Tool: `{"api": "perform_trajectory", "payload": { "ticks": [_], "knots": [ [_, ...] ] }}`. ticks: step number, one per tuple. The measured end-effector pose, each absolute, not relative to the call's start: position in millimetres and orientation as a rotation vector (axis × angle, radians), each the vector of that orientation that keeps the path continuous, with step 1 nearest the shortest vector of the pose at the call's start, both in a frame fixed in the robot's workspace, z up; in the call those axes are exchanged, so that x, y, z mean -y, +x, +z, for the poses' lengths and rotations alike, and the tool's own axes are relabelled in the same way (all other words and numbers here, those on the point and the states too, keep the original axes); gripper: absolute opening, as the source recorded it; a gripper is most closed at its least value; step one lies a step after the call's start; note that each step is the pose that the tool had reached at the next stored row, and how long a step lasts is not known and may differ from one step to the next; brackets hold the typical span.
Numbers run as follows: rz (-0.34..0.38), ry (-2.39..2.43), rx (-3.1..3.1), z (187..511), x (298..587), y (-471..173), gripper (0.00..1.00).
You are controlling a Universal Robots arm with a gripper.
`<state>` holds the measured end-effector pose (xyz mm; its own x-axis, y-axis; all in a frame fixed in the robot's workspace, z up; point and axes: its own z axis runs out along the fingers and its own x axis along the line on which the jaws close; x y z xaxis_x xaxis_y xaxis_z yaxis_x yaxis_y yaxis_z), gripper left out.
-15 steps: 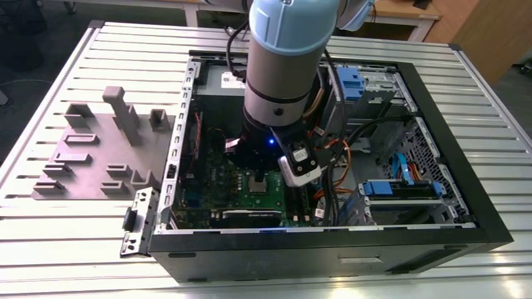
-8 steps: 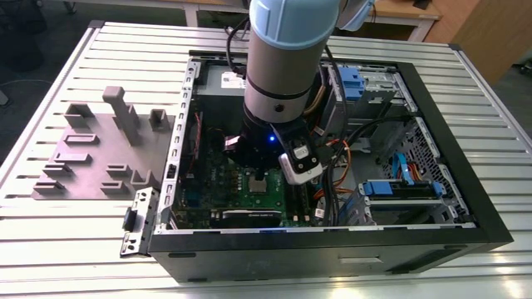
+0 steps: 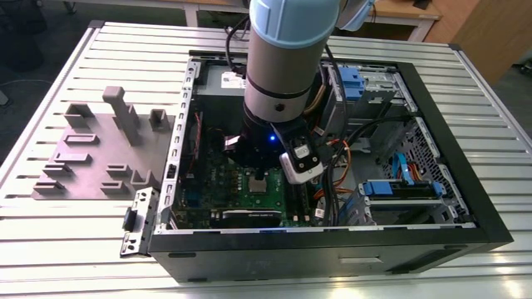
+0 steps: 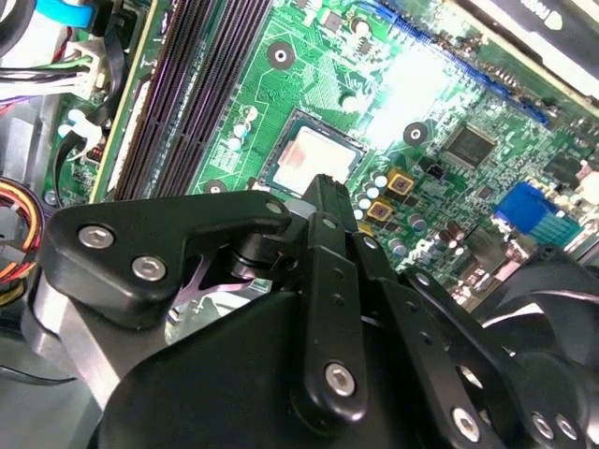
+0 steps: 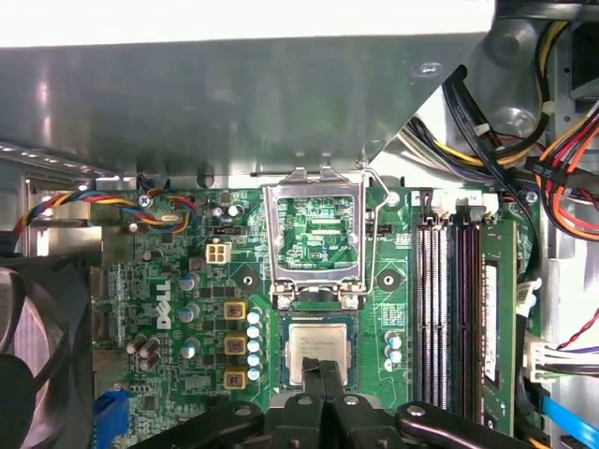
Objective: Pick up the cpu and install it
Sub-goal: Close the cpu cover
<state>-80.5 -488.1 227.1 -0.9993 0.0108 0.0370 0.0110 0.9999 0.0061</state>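
hangs down inside the open computer case (image 3: 332,256) on the slatted bench (image 3: 66,249). holds the gripper (image 5: 323,367) narrow, fingertips pressed together, gripping nothing. hovers right over the cpu (image 5: 316,348), lying flat in its socket on the green motherboard (image 5: 187,281), next to the flipped-open socket frame (image 5: 274,243). cannot tell whether fingertips touch the chip. leaves the grey fixture block (image 3: 83,163) well apart on the bench.

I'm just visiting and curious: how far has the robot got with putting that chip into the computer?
Done, it seems: the chip lies flat in its socket on the green board. In hand: nothing visibly; the hand hovers shut over the chip's edge, touching or not I cannot tell. Left: the metal frame stands open, not clamped down.
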Motion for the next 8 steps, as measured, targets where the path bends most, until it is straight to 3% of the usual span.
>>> {"api": "perform_trajectory", "payload": {
  "ticks": [8],
  "knots": [
    [-0.007,0.093,3.128,230.7,487.9,-80.5,0.11]
  ]
}}
